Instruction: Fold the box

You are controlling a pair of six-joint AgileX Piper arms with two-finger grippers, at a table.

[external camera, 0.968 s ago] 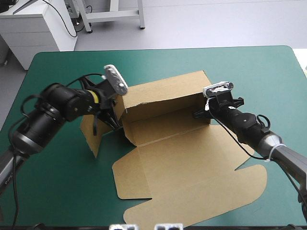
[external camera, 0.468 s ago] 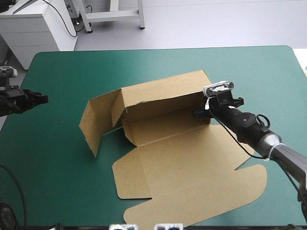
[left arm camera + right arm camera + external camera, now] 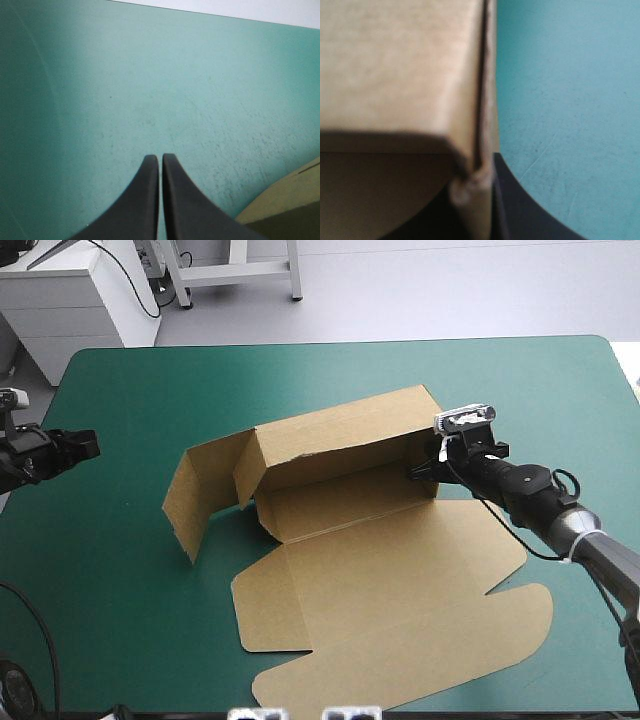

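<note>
Overhead, box: the box [image 3: 380, 570] sits mid-table on the teal-green cover [image 3: 120, 620], half built. Its back wall [image 3: 340, 435] is raised, and the lid sheet [image 3: 400, 640] lies flat toward the near edge.
High view, left side: the left panel [image 3: 195, 490] stands splayed outward and nothing touches it. The left gripper [image 3: 88, 444] hangs at the table's left edge, well apart from the board.
High view, right side: the right gripper [image 3: 415, 472] is at the right end wall [image 3: 428, 440], where that wall meets the back wall.
Left wrist view: the black fingers meet in a narrow arch, so the left gripper [image 3: 160, 159] holds nothing. Ahead is bare cover [image 3: 150, 75], with one brown corner of the box [image 3: 290, 200] off to one side.
Right wrist view: the right gripper [image 3: 480, 172] is clamped on the upright board edge [image 3: 487, 100], with one finger [image 3: 520, 200] outside the wall.
Risk, left panel: unsupported, it will probably sag back open, since no tuck appears to lock it.
Risk, right hold: the pinch sits on a thin edge only. A sideways pull could slip off or crease the board.
Risk, whole box: nothing pins the flat sheet, so a push may slide the whole box instead of folding it.
</note>
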